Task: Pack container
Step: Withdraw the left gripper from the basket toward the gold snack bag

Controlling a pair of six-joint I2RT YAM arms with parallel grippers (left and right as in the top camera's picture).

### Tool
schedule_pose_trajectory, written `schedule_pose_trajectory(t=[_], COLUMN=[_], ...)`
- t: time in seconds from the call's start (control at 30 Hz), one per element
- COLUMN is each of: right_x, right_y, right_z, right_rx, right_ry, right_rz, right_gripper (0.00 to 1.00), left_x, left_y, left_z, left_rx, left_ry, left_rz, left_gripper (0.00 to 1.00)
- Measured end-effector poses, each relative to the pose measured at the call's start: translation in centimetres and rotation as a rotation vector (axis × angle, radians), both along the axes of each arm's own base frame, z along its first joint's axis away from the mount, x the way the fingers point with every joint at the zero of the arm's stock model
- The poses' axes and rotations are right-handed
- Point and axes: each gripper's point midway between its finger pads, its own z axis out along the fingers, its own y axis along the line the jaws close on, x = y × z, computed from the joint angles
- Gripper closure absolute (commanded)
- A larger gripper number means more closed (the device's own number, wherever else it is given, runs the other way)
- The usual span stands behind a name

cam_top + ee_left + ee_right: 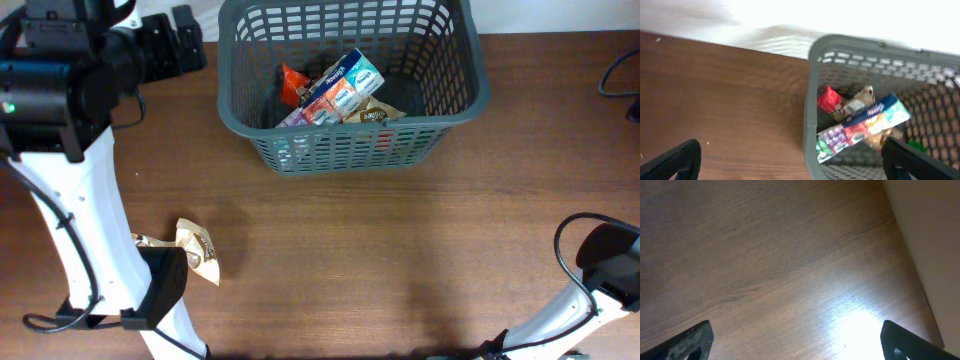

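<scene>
Black left gripper [790, 147] found released, fingers spread wide, nothing held. Just ahead and right of it: dark grey container [812, 105], holding a red packet [829, 98] and a multicoloured box [865, 125]. Well behind it, by the arm's base: gold snack packet [197, 250] on the wooden table [400, 260], not yet packed. Right gripper [795, 335] likewise released, over the table. Judged between items; next move calls for reaching back, descending on the packet, closing.
</scene>
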Motion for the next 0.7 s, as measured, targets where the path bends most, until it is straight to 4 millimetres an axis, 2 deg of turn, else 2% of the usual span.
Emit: schedule_pose_trajectory(t=[0.2,0.37,0.6,0.7], right_x=[0.0,0.0,0.0,0.0], right_y=[0.0,0.0,0.0,0.0], right_z=[0.0,0.0,0.0,0.0], right_rx=[0.000,0.000,0.000,0.000], right_ry=[0.000,0.000,0.000,0.000], right_rz=[0.000,0.000,0.000,0.000], right_gripper=[0.01,0.01,0.01,0.01], left_x=[-0.7,-1.1,-0.9,-1.1], left_y=[0.7,2.2,8.1,10.0], left_z=[0.6,-0.5,-4.7,-6.3], left_rx=[-0.083,-0.141,-0.221,-0.253], left_ry=[-0.011,0.041,0.173,0.224], left_rz=[0.115,0.225,0.476,0.535], left_gripper=[0.01,0.01,0.01,0.01])
